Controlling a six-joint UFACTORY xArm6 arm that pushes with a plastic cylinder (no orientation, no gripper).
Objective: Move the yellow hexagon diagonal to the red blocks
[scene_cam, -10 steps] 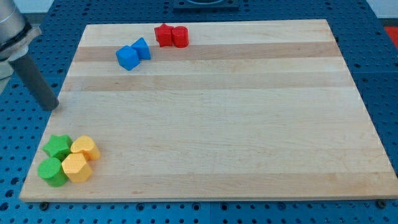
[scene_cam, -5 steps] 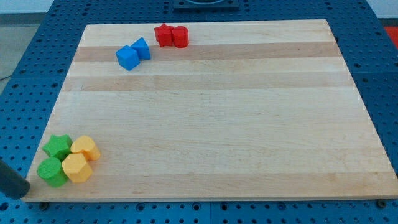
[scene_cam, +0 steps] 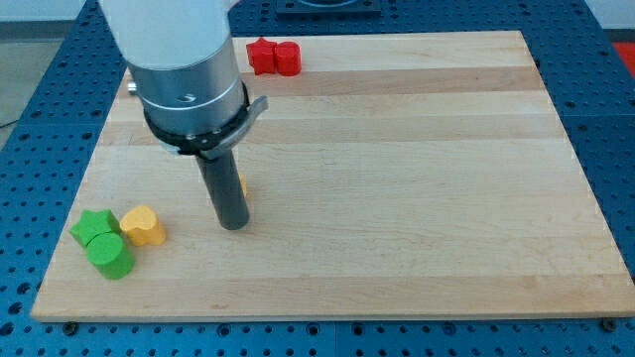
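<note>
— Where is your yellow hexagon (scene_cam: 241,183)?
— Mostly hidden behind my tip (scene_cam: 233,225); a yellow sliver shows just right of the rod, so it seems pressed against it, mid-left on the counter (scene_cam: 417,198).
— And the fingers?
— None here, just the rod. The red blocks (scene_cam: 273,57) sit far up, side by side.

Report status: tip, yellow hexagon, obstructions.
My tip on board, centre-left. Yellow hexagon mostly hidden behind rod, far from red blocks. Nothing visible between.
</note>
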